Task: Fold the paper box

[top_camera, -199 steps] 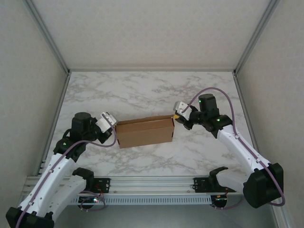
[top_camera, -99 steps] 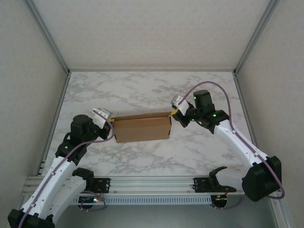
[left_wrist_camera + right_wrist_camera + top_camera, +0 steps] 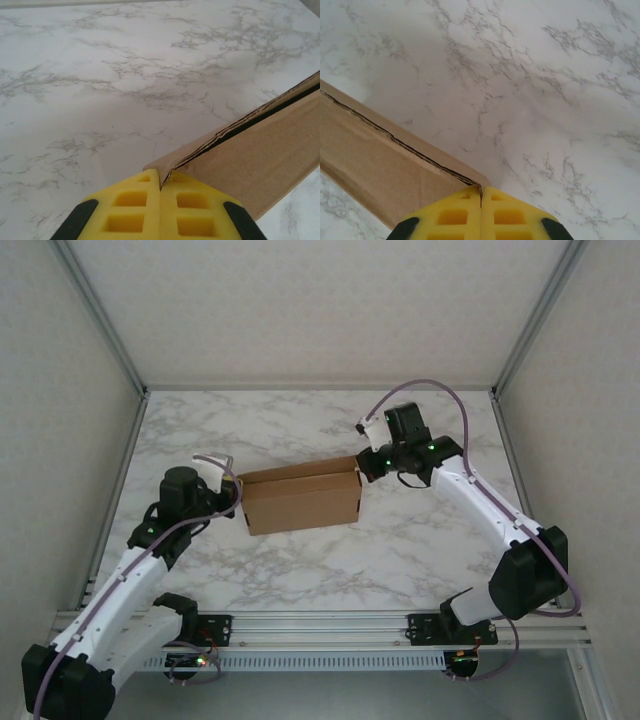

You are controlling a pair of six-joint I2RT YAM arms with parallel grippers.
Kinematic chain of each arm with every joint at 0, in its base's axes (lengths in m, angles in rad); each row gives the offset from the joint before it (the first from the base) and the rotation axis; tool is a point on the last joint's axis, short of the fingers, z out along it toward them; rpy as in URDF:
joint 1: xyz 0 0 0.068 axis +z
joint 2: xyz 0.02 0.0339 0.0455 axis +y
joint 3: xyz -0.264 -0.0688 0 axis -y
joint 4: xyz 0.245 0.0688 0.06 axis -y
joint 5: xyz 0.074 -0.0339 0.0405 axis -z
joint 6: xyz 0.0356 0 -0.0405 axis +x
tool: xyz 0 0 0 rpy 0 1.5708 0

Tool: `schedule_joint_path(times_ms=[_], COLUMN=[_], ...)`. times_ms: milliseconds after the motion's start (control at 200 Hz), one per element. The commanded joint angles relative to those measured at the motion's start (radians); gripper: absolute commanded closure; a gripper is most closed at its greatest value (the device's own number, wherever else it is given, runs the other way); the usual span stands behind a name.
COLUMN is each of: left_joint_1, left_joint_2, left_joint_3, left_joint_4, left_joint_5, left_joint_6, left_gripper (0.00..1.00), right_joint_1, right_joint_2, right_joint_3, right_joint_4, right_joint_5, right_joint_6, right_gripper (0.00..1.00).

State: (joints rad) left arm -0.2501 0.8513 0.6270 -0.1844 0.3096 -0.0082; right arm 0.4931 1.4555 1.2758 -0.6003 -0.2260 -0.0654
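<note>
The paper box [image 3: 302,502] is plain brown cardboard, held up edge-on over the middle of the marble table between both arms. My left gripper [image 3: 238,490] is shut on its left end; in the left wrist view the yellow fingers [image 3: 135,210] pinch the corner of the paper box [image 3: 260,150]. My right gripper [image 3: 361,468] is shut on its right end; in the right wrist view the yellow pads [image 3: 507,215] clamp the corner of the paper box [image 3: 375,160]. A dark seam runs along the box's top edge in both wrist views.
The white marble table [image 3: 300,430] stretches behind and in front of the box. Metal frame posts and pale walls close in the left, right and back sides. A rail with arm mounts [image 3: 320,625] runs along the near edge.
Both arms have swung their wrists toward the back of the table and tilted up. The box has moved a little away from the near edge and stays gripped at both ends.
</note>
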Motion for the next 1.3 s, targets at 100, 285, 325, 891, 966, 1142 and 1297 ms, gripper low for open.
schedule_joint_path(times_ms=[100, 285, 325, 891, 966, 1142, 1297], left_joint_1=[-0.021, -0.023, -0.024, -0.095, -0.108, -0.122, -0.124], left_joint_2=[0.057, 0.125, 0.130, 0.091, 0.093, 0.101, 0.109], left_joint_3=[0.114, 0.145, 0.144, 0.081, 0.079, 0.093, 0.127], left_joint_4=[-0.011, -0.027, -0.024, 0.030, 0.028, 0.024, 0.010], left_joint_5=[0.031, 0.057, 0.056, -0.101, -0.132, -0.153, -0.158], left_joint_6=[-0.122, -0.207, -0.219, -0.357, -0.370, -0.394, -0.425], left_gripper=[1.00, 1.00, 1.00, 1.00, 1.00, 1.00, 1.00], right_joint_1=[0.025, 0.026, 0.026, 0.076, 0.077, 0.077, 0.079], right_joint_2=[0.054, 0.044, 0.042, -0.052, -0.071, -0.073, -0.075], right_joint_3=[0.056, 0.029, 0.028, -0.063, -0.082, -0.088, -0.105], right_joint_4=[-0.115, -0.092, -0.088, 0.015, 0.038, 0.034, 0.043], right_joint_5=[0.024, 0.041, 0.036, 0.170, 0.193, 0.185, 0.180], right_joint_6=[0.211, 0.288, 0.300, 0.478, 0.487, 0.501, 0.503], right_gripper=[1.00, 1.00, 1.00, 1.00, 1.00, 1.00, 1.00])
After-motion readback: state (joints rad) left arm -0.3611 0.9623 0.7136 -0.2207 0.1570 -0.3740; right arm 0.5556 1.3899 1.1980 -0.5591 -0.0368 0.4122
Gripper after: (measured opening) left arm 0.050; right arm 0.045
